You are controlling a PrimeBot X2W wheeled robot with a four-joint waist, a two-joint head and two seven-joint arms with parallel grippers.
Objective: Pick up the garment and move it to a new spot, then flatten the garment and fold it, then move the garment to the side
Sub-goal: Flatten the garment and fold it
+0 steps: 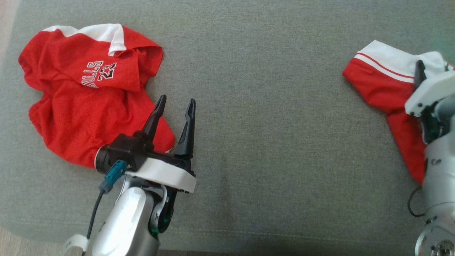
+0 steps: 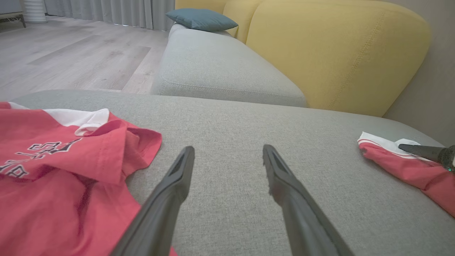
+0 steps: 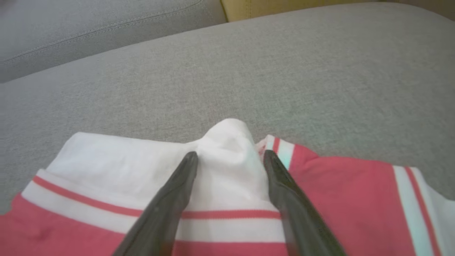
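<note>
Your right jaws stand apart, straddling the raised white fold (image 3: 229, 142) of the garment (image 3: 341, 199) dead ahead; your left jaws, also apart, hang well off.

Our left gripper (image 2: 228, 149), fingers spread, hangs over the grey cushion (image 2: 231, 117); a crumpled red jersey (image 2: 71, 170) lies at left, a red-and-white garment (image 2: 408, 169) at far right.

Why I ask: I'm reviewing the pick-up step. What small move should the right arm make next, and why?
Probably close the right gripper on the raised white fold of the red-and-white garment. Its fingers stand open on either side of that fold, low against the cloth, so nothing is gripped yet and a pinch looks ready.
</note>
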